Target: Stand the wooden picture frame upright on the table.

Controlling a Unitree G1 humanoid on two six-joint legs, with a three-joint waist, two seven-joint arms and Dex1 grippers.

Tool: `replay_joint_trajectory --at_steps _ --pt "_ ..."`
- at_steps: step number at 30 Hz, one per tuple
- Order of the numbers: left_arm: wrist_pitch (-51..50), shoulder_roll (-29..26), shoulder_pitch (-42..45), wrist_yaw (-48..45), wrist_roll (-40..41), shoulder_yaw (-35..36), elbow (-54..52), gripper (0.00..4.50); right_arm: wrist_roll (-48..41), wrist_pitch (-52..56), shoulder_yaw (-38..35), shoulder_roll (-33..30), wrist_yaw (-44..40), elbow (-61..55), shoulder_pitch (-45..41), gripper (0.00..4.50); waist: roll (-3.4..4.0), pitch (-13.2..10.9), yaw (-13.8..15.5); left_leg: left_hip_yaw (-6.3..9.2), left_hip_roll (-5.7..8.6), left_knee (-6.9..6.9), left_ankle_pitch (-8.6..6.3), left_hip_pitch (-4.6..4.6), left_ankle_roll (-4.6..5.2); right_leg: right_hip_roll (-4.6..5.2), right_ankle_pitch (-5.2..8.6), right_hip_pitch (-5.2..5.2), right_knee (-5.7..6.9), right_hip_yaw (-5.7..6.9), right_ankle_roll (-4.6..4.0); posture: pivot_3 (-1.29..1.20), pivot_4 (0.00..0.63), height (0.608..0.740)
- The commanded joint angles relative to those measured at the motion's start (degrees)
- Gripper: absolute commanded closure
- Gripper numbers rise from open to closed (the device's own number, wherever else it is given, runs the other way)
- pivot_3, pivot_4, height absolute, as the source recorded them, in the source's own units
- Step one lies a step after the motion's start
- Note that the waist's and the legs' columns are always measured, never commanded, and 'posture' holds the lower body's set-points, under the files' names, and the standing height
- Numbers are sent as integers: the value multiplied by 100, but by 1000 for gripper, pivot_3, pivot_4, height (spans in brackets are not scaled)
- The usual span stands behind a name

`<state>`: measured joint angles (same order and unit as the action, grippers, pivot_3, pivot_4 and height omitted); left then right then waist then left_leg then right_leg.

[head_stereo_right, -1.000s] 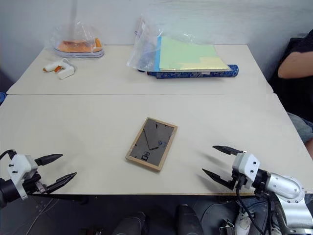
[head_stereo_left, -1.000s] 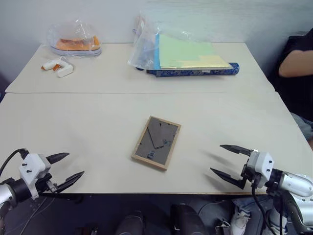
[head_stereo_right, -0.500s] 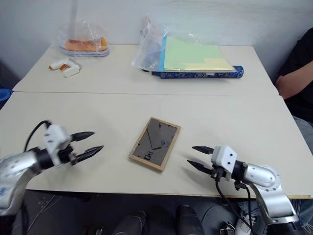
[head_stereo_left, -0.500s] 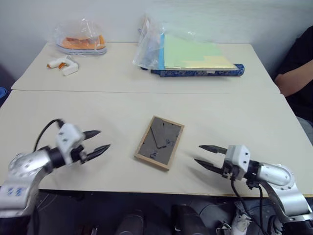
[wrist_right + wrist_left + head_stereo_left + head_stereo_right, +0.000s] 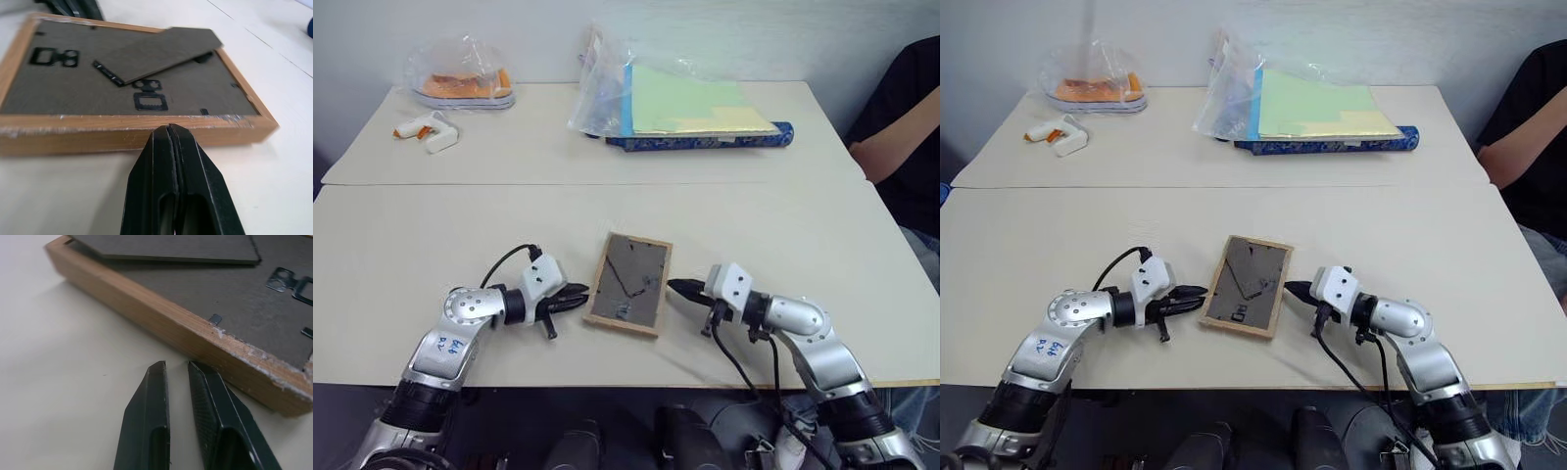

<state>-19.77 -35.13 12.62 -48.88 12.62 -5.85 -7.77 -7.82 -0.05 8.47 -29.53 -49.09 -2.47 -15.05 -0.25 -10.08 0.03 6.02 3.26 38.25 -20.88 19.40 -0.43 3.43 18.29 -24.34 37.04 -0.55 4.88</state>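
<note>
The wooden picture frame (image 5: pixel 629 284) lies flat on the table (image 5: pixel 431 225) near its front edge, dark back and fold-out stand facing up. My left gripper (image 5: pixel 579 297) is shut, its tips just short of the frame's left long side; the left wrist view shows the left gripper (image 5: pixel 176 366) close to the light wood edge (image 5: pixel 161 313). My right gripper (image 5: pixel 674 288) is shut at the frame's right long side. In the right wrist view the right gripper (image 5: pixel 168 128) has its tips against the wooden border (image 5: pixel 98 132). Neither gripper holds anything.
At the back of the table lie a plastic bag of green-yellow folders (image 5: pixel 685 103) on a blue roll (image 5: pixel 705 142), a bagged orange item (image 5: pixel 460 83) and a small white object (image 5: pixel 429 132). A person's arm (image 5: pixel 901 127) shows at the right edge.
Both grippers have moved inward from the table's front corners to the frame's two long sides and have shut. The frame now lies a little straighter.
</note>
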Motion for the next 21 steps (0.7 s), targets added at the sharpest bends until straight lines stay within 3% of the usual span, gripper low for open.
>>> replay_joint_trajectory --at_steps 1,8,11,14,16,18,21 --pt "-169 40 -208 -57 166 -65 -483 3764 -10 -88 54 60 -74 78 -158 4500 0 0 -2 0 0 0 0 0 0 0 0 0 0 0 0 0 150 740" --pt "-763 -327 -669 105 335 555 -753 3764 -298 -71 -216 -180 -372 -57 -152 4500 0 0 -23 -1 -1 -2 0 0 0 -1 0 -2 3 -1 0 0 150 740" --pt "-2403 -473 -658 129 1373 1109 -1042 3165 -459 16 -370 -486 -611 -270 23 4500 0 0 -8 -1 -1 -3 0 1 0 0 0 -3 3 -3 0 0 150 740" --pt "-5098 -697 -235 57 2793 1536 -1130 2289 -417 65 -338 -757 -796 -383 176 4500 -2 -1 14 1 -1 2 0 4 3 2 0 1 4 -2 0 0 150 740" --pt "-6297 -481 247 388 3047 1746 -930 1697 -294 41 -216 -812 -815 -431 231 4500 -2 -1 7 7 0 6 -1 6 4 2 0 1 5 2 0 0 150 740" --pt "-7081 -385 659 720 3230 1701 -608 1117 -170 148 -98 -812 -756 -491 259 4500 -3 0 8 6 5 7 0 5 6 3 0 2 7 2 0 0 150 740" --pt "-7273 -192 1115 1386 3804 1463 -51 252 -15 279 70 -706 -624 -584 251 4500 -1 3 -4 6 6 8 2 1 3 2 0 0 12 2 0 0 150 740"
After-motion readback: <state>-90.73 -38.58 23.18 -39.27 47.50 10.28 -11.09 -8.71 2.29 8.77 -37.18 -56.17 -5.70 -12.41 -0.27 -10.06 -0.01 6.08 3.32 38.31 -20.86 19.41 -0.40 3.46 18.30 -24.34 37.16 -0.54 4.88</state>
